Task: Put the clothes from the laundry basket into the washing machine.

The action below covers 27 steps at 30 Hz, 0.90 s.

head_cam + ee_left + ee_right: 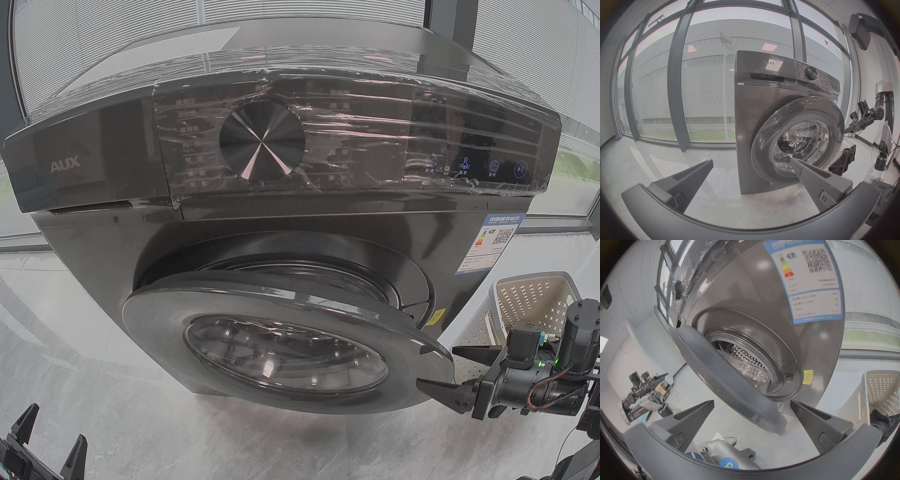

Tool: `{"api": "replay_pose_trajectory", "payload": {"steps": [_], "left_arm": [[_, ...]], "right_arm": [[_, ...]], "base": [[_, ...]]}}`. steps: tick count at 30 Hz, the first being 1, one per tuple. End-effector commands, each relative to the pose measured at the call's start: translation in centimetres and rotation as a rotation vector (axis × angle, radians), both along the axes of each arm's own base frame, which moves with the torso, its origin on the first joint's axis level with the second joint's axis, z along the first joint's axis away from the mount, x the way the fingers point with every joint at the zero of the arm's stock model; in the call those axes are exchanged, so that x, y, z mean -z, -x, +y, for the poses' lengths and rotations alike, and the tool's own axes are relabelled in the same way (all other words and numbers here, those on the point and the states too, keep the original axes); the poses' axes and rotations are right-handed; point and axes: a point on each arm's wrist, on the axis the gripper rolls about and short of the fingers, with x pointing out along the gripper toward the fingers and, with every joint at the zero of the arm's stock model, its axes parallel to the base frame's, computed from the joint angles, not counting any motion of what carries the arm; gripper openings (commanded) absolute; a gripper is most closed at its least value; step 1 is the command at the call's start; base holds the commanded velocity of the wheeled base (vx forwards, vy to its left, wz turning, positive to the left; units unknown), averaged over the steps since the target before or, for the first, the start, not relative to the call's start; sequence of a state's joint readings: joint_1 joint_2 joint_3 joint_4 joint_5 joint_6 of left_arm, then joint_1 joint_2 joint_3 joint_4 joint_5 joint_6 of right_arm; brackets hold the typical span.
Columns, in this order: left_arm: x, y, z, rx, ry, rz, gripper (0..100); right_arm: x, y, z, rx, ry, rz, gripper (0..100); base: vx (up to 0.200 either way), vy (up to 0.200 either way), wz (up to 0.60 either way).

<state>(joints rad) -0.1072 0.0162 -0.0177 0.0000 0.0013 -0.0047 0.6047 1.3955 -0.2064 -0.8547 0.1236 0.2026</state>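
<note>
While my right arm [550, 375] lies low and level beside the washing machine [94, 250], my right gripper [437, 369] stands wide open astride the free edge of its half-open door [156, 319], clasping nothing. My left gripper [50, 440] hangs low at my left, well apart, fingers [76, 455] spread and empty. The machine is dark grey with a film-wrapped panel [350, 131]. My right wrist view shows the perforated drum [743, 357] behind the door, and dark clothes [886, 424] draped over the cream laundry basket [537, 300] beside the machine.
</note>
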Motion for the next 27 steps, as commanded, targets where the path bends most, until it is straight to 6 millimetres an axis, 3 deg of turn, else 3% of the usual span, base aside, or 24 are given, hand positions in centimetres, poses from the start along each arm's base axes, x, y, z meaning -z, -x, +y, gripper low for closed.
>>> {"api": "replay_pose_trajectory", "payload": {"steps": [1,10,18,21,27], "left_arm": [[0.5,0.0,0.0,0.000,0.000,0.001,100],[0.5,0.0,0.0,0.000,0.000,0.001,100],[0.5,0.0,0.0,0.000,0.000,0.001,100],[0.5,0.0,0.0,0.000,0.000,0.001,100],[0.5,0.0,0.0,0.001,0.000,0.001,100]], "right_arm": [[-0.9,-0.7,0.0,0.022,-0.021,-0.037,100],[0.2,-2.1,1.3,0.003,0.013,0.013,100],[1.2,0.1,1.1,-0.056,0.027,0.045,100],[1.2,0.7,0.6,-0.056,0.023,0.039,100],[-0.3,-1.0,1.2,-0.024,-0.012,-0.014,100]], "base": [[0.000,0.000,0.00],[-0.044,0.000,0.00],[-0.175,0.000,0.00],[0.000,0.000,0.00],[0.000,0.000,0.00]]}}
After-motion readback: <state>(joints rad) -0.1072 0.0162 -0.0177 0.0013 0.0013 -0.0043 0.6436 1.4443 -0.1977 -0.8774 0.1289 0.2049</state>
